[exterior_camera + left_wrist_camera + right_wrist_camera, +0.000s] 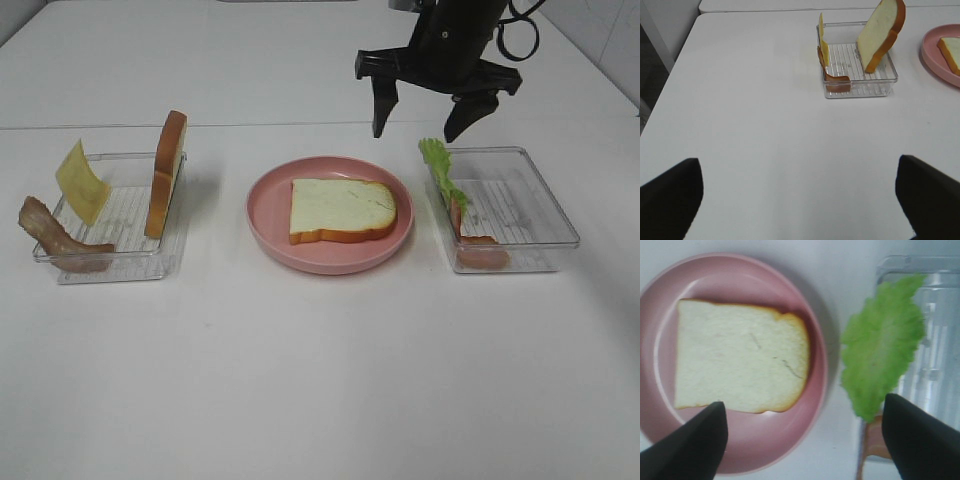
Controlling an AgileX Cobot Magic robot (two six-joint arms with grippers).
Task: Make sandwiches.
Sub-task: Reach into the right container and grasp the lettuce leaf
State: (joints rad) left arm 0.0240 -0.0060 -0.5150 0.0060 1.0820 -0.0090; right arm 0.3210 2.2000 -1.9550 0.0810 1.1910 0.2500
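Note:
One white bread slice (342,210) (740,357) with orange-brown crust lies flat on the round pink plate (268,215) (740,275). Beside the plate, a ruffled green lettuce leaf (441,170) (882,352) leans on the near wall of the right clear tray (545,205), with a bacon strip (482,252) below it. The left tray (120,268) (860,92) holds a second bread slice (166,175) (881,32) on edge, a yellow cheese square (82,182) (823,42) and bacon (55,236) (832,80). My right gripper (416,132) (804,405) hangs open and empty above the gap between plate and lettuce. My left gripper (799,161) is open over bare table.
The white table (320,380) stretches wide in front of the plate and trays. In the left wrist view the table's left edge (675,60) drops off, well away from the left tray.

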